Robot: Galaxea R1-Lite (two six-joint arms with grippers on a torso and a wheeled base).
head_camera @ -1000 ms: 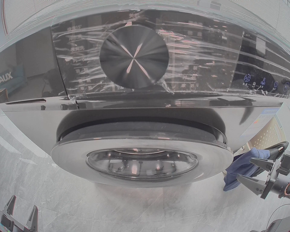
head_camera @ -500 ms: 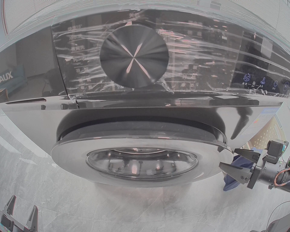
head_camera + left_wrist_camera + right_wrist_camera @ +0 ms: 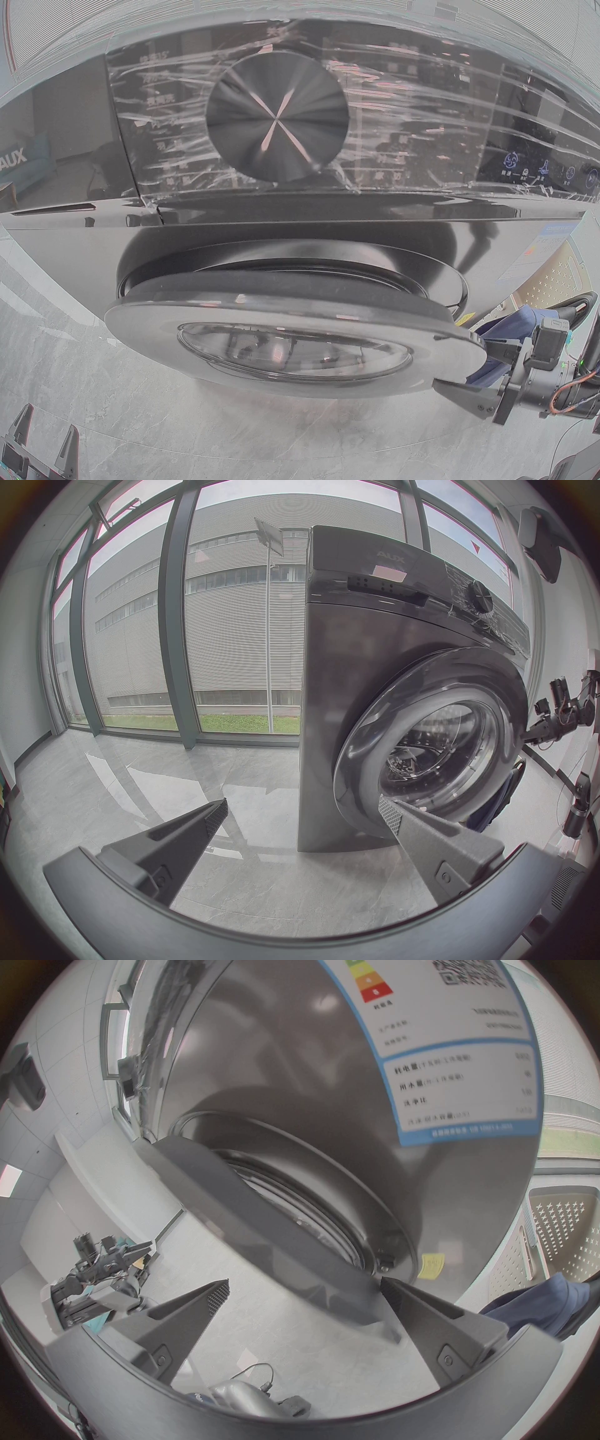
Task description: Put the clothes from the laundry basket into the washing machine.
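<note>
The dark grey washing machine (image 3: 300, 125) faces me, its round glass door (image 3: 294, 344) standing ajar on the right side. My right gripper (image 3: 481, 375) is open at the door's right rim, and the rim (image 3: 269, 1229) runs between its two fingers. Blue clothes (image 3: 515, 328) hang over the edge of the beige perforated laundry basket (image 3: 556, 281) just right of the machine. The same clothes (image 3: 544, 1307) and basket (image 3: 562, 1229) lie close behind the right gripper. My left gripper (image 3: 44, 437) is low at the near left, open and holding nothing, away from the door (image 3: 437, 742).
Pale marble floor (image 3: 219, 425) stretches before the machine. Tall windows (image 3: 175, 636) stand to the machine's left side. A label (image 3: 450, 1054) is stuck on the machine's front near the door opening.
My right gripper moved from beside the basket leftward and down to the door's right rim. The door, closed in the earlier frames, has swung ajar on that side. The left arm kept still.
</note>
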